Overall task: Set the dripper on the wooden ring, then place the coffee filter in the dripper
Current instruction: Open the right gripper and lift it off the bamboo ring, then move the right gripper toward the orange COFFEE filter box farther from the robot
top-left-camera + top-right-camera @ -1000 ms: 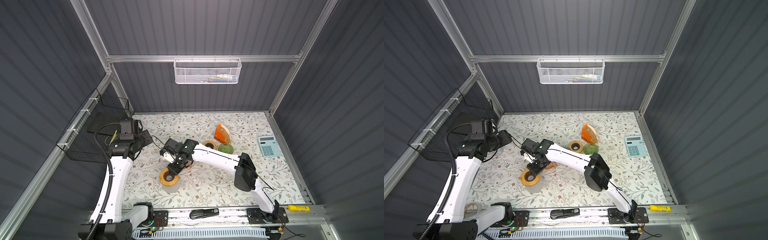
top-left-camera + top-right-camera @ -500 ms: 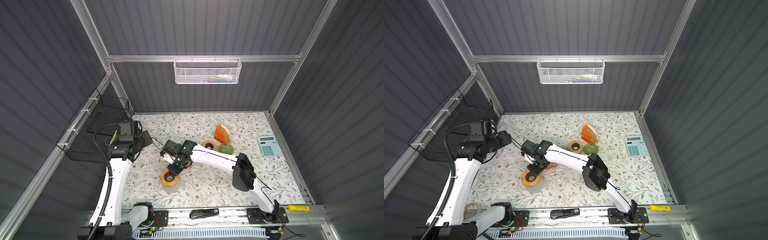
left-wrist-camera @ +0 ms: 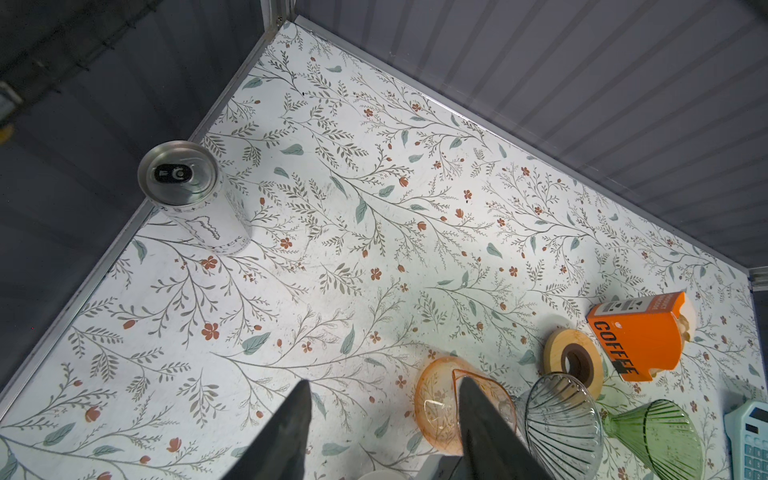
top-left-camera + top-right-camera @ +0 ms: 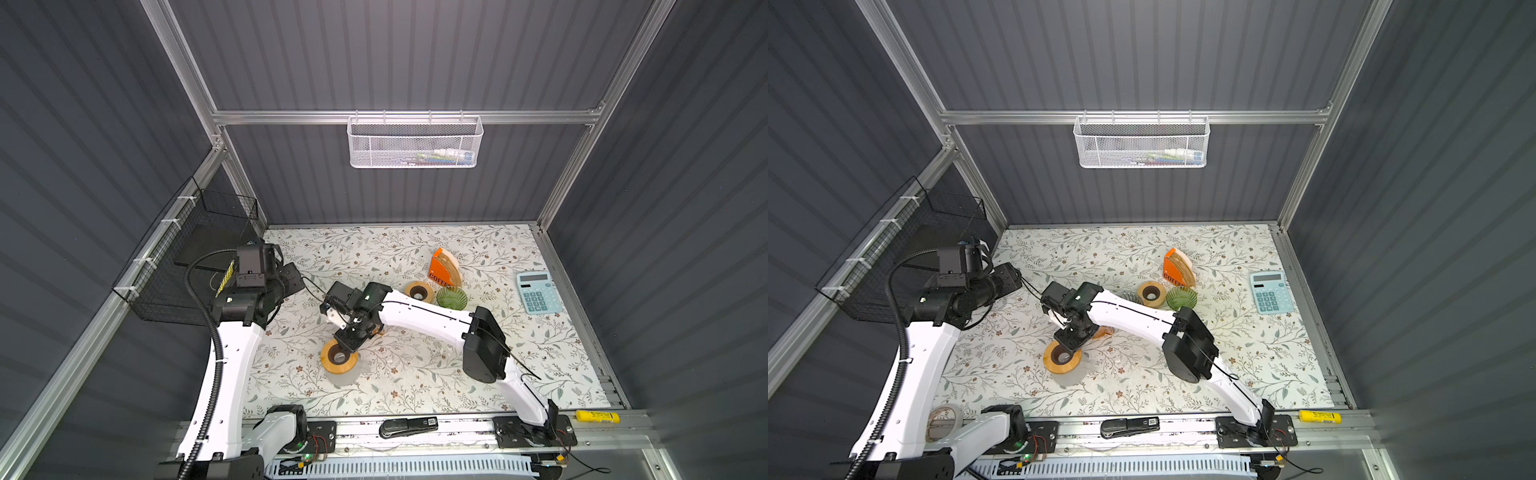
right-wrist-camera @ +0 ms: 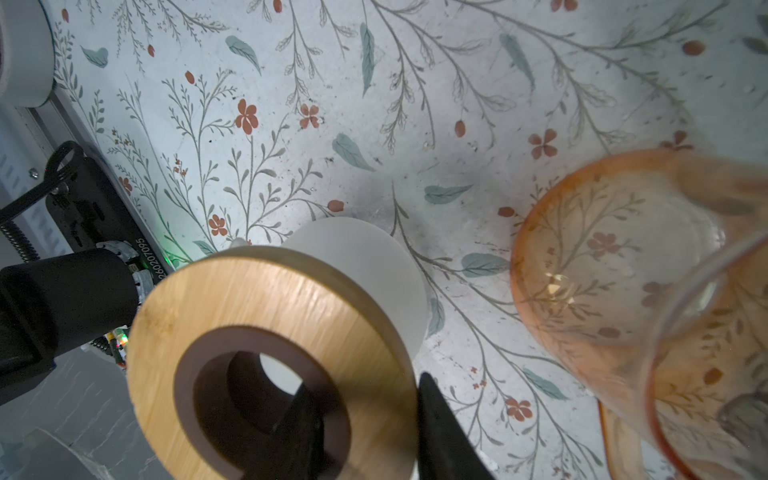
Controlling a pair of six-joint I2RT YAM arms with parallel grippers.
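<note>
A black stapler (image 4: 409, 426) is lying on the metal rail along the front edge of the floral desk (image 4: 415, 374). Just behind it, toward the front left of the desk, a wooden ring (image 4: 338, 356) is sitting on top of a frosted white cup (image 5: 374, 257). The right gripper (image 5: 366, 384) is pinching this ring. One finger is reaching down into the ring's hole and the other is pressing on its outer rim, so the jaws are partly closed on the ring's wall.

Just beside the ring, not touching it, an orange glass dripper (image 5: 623, 270) is lying on the desk. Near the left edge, the left gripper (image 3: 384, 382) is hanging above the desk with its jaws spread and nothing between them.

Farther back, around the middle, a second wooden ring (image 4: 419, 290), a clear glass dripper (image 3: 561, 419) and a green glass dripper (image 4: 451, 297) are sitting close together. Behind them, the coffee filters (image 4: 454, 266) are standing inside an orange box (image 4: 438, 272) marked COFFEE. A pale blue calculator (image 4: 538, 291) is lying by the right edge.
</note>
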